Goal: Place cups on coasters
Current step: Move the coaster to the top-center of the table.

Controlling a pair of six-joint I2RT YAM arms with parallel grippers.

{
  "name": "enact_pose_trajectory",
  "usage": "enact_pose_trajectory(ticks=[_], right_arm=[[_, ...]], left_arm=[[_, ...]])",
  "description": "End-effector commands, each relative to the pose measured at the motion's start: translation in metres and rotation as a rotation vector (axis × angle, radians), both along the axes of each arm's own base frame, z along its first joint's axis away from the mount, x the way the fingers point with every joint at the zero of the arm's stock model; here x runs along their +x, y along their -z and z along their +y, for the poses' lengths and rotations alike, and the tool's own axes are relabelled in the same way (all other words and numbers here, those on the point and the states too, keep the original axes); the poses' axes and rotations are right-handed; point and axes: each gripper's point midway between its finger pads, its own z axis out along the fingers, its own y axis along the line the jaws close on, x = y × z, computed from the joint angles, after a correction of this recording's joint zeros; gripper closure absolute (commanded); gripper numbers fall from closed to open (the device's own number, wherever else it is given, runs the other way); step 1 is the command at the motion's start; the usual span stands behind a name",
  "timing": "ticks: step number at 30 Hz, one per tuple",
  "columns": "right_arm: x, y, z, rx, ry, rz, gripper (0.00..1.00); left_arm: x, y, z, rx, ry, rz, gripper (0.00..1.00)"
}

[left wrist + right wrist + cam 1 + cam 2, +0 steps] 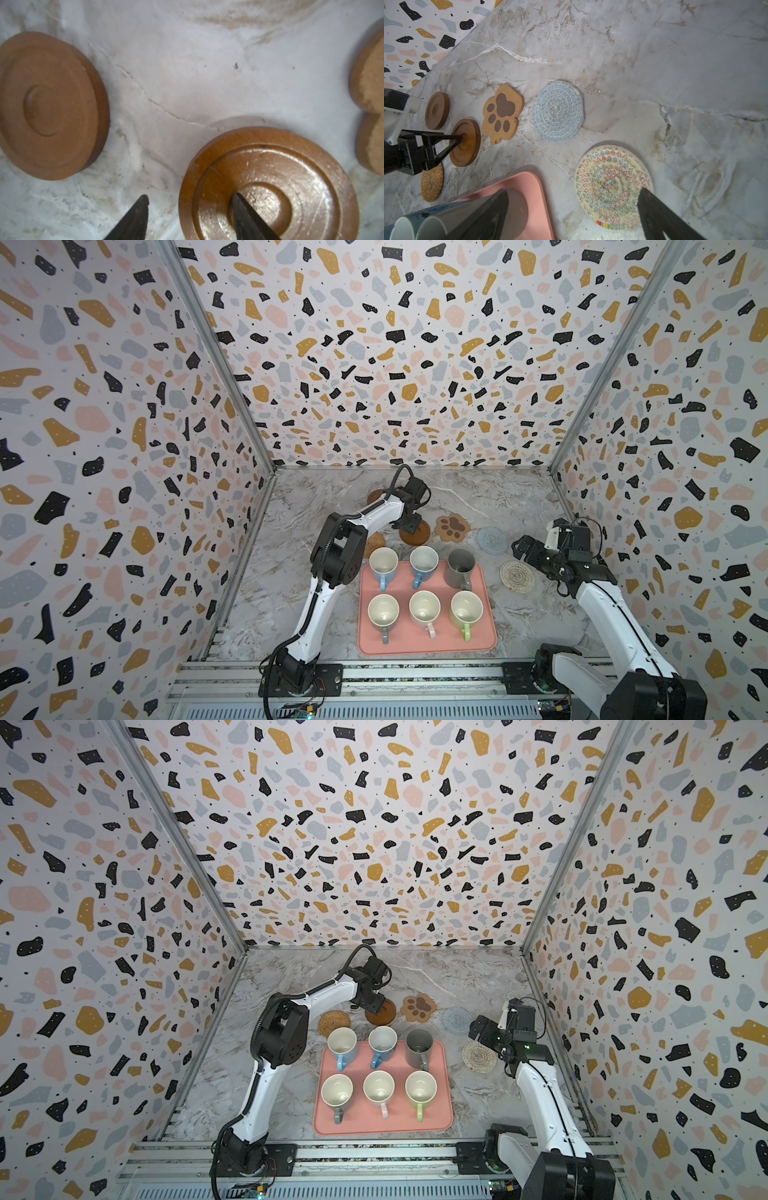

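Six cups stand on a pink tray (428, 649): two light blue (383, 564) (424, 562), a taller dark grey (460, 566), a grey (383, 610), a pink (424, 608) and a light green (466, 608). The coasters lie bare behind and beside it: rattan (374, 543), two wooden discs (376, 494) (419, 534), paw (453, 526), grey-blue (492, 538), whitish patterned (517, 576). My left gripper (191, 196) is open low over the nearer disc (270, 182), one tip on its centre hollow, the other outside its rim. My right gripper (575, 190) hangs open, holding nothing, near the patterned coaster (610, 185).
Terrazzo-patterned walls close in the marble table (291, 601) on three sides. A metal rail (415, 674) with both arm bases runs along the front edge. The left arm's elbow (332, 556) stands close to the tray's left back corner.
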Motion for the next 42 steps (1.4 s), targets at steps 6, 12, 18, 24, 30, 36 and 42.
enact_pose_trajectory(ticks=[6,12,18,24,30,36,42], right_arm=[[-0.007,0.000,-0.001,-0.001,0.004,0.007,0.01],[-0.007,0.001,-0.002,-0.002,0.013,0.011,0.01],[-0.007,0.003,-0.003,-0.002,0.017,0.020,0.01],[-0.007,0.007,-0.003,-0.001,0.021,0.030,0.01],[-0.006,0.004,-0.003,0.002,0.023,0.021,0.01],[-0.007,0.005,-0.003,0.001,0.024,0.023,0.01],[-0.005,0.010,0.001,0.031,0.022,0.022,0.01]], left_arm=[[0.016,0.025,0.005,0.074,-0.044,-0.016,0.38],[0.033,0.029,-0.003,0.070,-0.049,-0.041,0.40],[0.049,0.028,-0.009,0.027,-0.080,-0.073,0.39],[0.074,0.007,-0.021,-0.095,-0.141,-0.149,0.39],[0.074,-0.042,-0.025,-0.181,-0.152,-0.222,0.37],[0.041,-0.073,-0.020,-0.260,-0.121,-0.212,0.34],[-0.001,-0.048,-0.029,-0.272,-0.009,-0.029,0.33]])
